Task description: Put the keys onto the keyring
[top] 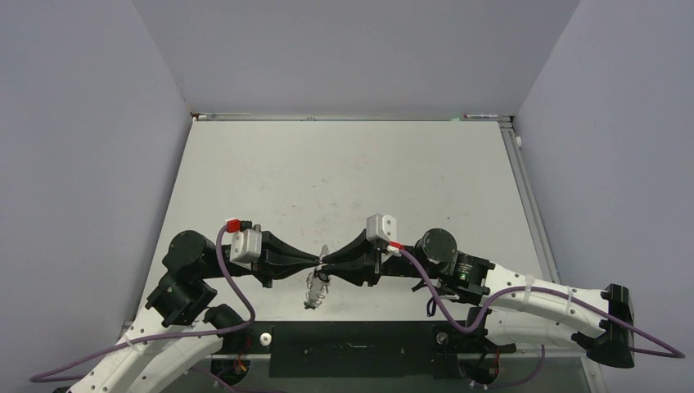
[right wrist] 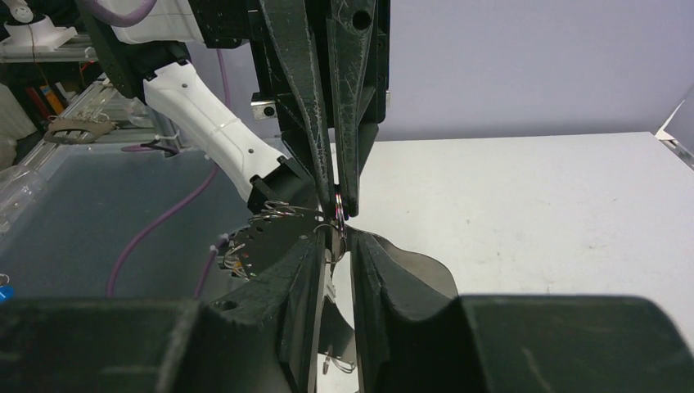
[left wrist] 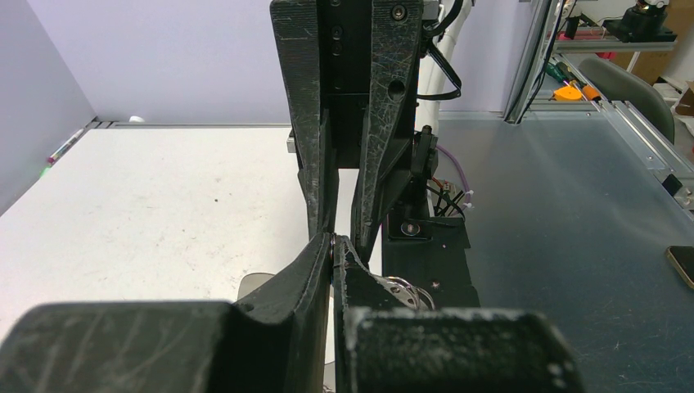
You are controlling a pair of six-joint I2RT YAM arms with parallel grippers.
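My two grippers meet tip to tip above the white table (top: 344,180) near its front edge. My left gripper (top: 317,262) is shut on the thin silver loop of the keyring (right wrist: 338,205); in the left wrist view (left wrist: 333,243) its tips pinch together. The rest of the keyring, a flat metal plate with small wire rings along its edges, hangs below the tips. My right gripper (top: 329,263) faces it, jaws a narrow gap apart, with only the thin loop (right wrist: 331,262) between them. More silver rings (left wrist: 401,288) show beside the left finger. A pale strap (left wrist: 260,285) curves behind.
A black base plate (top: 352,348) lies along the near edge between the arm bases. Purple cables (top: 237,303) loop from both wrists. Grey walls close the left, back and right sides. A marker (left wrist: 64,146) lies at the far table edge.
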